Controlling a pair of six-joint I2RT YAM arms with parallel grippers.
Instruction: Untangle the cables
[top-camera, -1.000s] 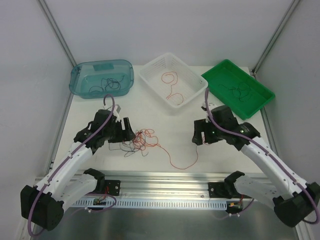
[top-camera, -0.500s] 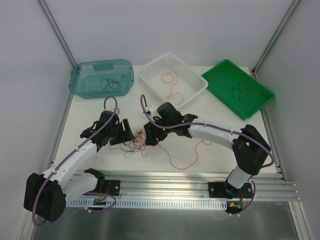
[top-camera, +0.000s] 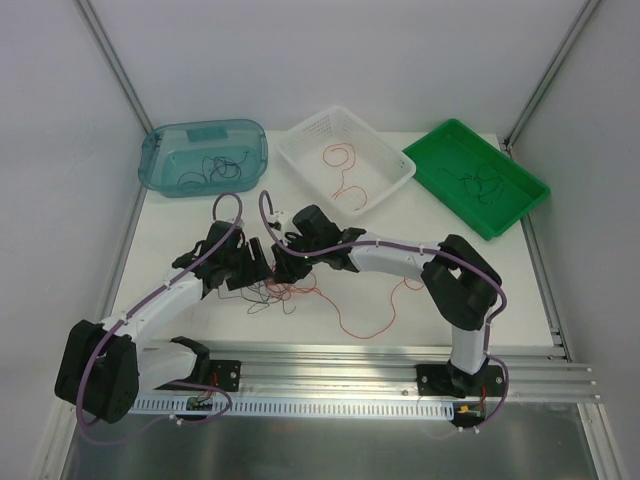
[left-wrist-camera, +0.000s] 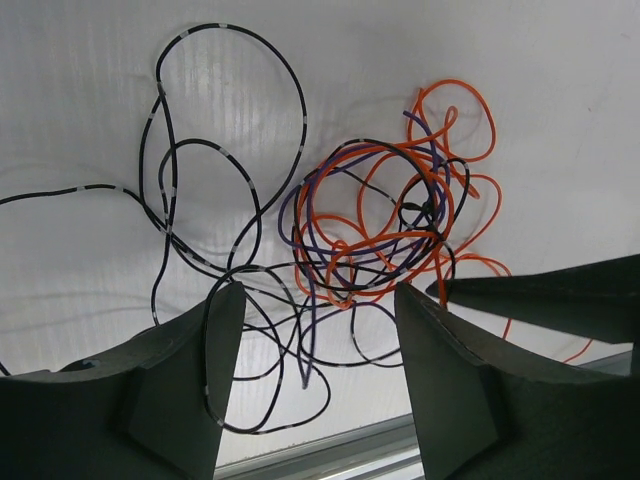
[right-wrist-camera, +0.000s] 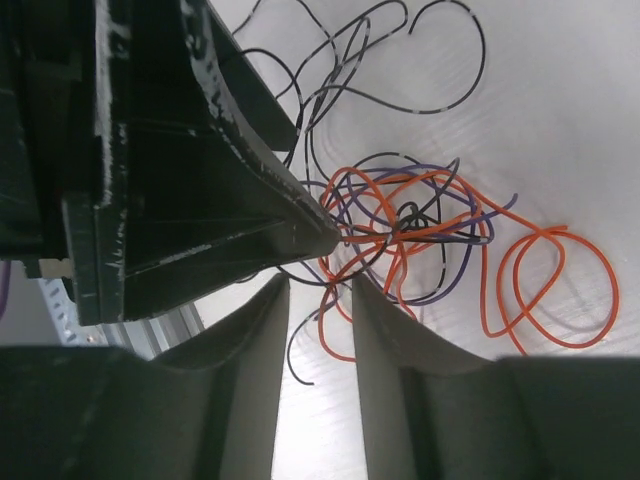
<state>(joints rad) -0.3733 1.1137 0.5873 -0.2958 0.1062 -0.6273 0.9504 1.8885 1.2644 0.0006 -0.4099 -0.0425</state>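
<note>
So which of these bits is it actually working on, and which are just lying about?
In the job: the knot of thin orange, black and purple wires; the left gripper and right gripper, both at it; a loose orange wire trailing beside it.
Lying about for now: the teal plastic tub, white mesh basket, green tray.

No writing, number or brand is legible anywhere — the pale patch (top-camera: 207, 133) inside the translucent teal plastic tub (top-camera: 152, 160) is too small to read.
</note>
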